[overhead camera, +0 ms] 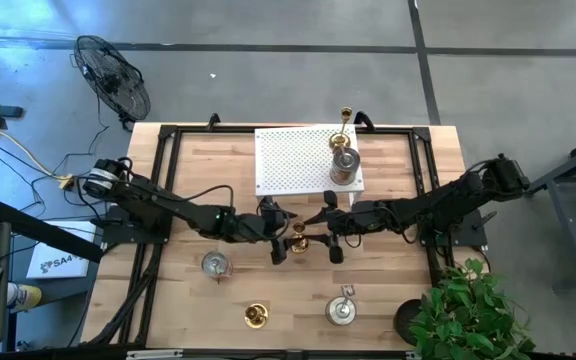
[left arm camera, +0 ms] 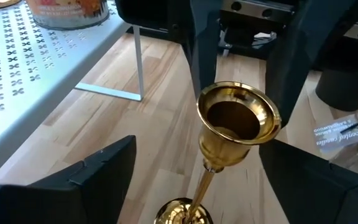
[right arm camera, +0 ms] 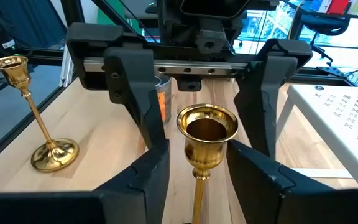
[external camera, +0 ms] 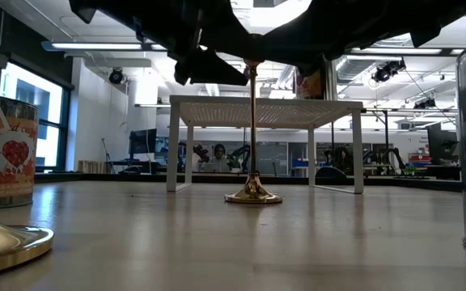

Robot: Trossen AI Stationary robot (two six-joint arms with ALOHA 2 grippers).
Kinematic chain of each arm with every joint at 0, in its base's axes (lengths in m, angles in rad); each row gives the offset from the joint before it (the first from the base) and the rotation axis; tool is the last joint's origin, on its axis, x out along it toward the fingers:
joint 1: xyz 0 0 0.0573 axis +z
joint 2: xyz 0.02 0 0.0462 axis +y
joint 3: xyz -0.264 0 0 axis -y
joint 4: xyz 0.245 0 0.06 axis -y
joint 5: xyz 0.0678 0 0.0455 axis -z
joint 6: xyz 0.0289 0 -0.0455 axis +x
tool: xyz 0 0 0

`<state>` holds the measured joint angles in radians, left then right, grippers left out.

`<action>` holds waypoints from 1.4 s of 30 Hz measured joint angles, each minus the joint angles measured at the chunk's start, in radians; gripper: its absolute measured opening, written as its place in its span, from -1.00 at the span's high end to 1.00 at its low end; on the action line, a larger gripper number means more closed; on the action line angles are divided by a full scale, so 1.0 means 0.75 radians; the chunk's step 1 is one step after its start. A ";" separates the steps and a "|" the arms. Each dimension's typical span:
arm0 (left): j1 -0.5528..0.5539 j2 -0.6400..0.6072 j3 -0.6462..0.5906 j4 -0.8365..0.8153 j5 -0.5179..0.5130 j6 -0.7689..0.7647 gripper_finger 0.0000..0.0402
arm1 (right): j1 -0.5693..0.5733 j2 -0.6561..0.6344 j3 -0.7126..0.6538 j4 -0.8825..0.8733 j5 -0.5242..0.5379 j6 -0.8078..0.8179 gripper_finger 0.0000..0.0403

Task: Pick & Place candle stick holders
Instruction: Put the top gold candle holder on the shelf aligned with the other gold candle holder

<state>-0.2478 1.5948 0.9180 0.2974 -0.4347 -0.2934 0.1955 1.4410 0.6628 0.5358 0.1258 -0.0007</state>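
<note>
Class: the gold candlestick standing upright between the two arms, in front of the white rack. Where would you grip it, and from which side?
Grip the candlestick on its slim stem just under the flared cup, coming in level from the side. It stands upright on a round base, and the cup's flare would probably stop it slipping down through the fingers. The right pincer already brackets the stem there.

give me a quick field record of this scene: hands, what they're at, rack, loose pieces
left hand: mid-table, fingers open either side of a gold candlestick
right hand: facing it, fingers close beside the stem, contact unclear
gold candlestick: upright on the table, in front of the rack
white rack: far side; holds a squat holder and another candlestick at its corner
loose pieces: third candlestick, two holders, near side
</note>
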 joint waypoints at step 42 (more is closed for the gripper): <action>-0.001 -0.064 0.000 0.024 0.085 0.039 0.53 | 0.072 -0.005 0.000 0.024 0.199 -0.199 0.24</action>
<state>-0.2488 1.5465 0.9182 0.3154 -0.3706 -0.2644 0.2491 1.4372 0.6628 0.5537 0.2751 -0.1496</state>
